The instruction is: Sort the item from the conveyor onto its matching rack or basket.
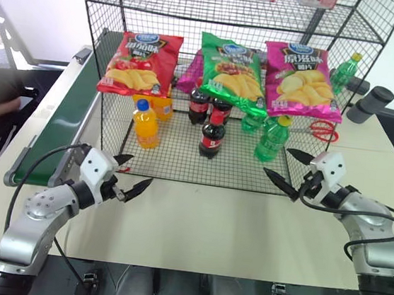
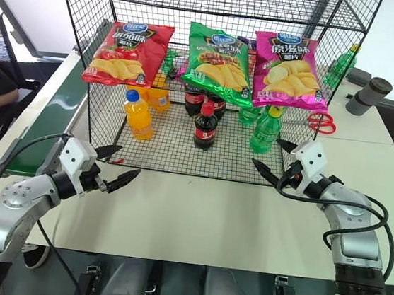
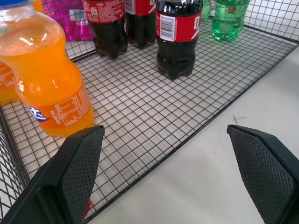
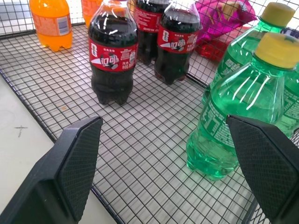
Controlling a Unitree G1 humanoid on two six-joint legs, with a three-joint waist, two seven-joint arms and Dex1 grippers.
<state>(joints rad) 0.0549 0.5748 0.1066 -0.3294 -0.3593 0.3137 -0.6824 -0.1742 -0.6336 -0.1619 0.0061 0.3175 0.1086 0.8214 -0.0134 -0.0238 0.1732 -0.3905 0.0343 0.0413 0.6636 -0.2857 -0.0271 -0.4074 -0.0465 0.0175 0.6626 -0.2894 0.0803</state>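
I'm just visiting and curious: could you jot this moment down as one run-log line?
left pincer: open, empty | right pincer: open, empty | front cola bottle: upright on wire rack floor | belt: no bottle visible

Where everything sits around the wire rack (image 1: 180, 167)

We take the rack as our landmark: it stands on the table (image 1: 209, 227), with the conveyor (image 1: 64, 122) running along its left side. On its grid floor the front cola bottle (image 1: 212, 135) stands upright near the middle, two more colas (image 1: 209, 105) just behind it. An orange-drink bottle (image 1: 146, 124) stands to the left of the colas, and green bottles (image 1: 273, 136) to their right. Three chip bags (image 1: 234, 72) hang in a row above the bottles. Scissors (image 1: 320, 129) lie, we think, just outside the rack's right wall. In front of the rack, the left gripper (image 1: 131, 175) and right gripper (image 1: 290, 169) hover over the table, apart from everything.
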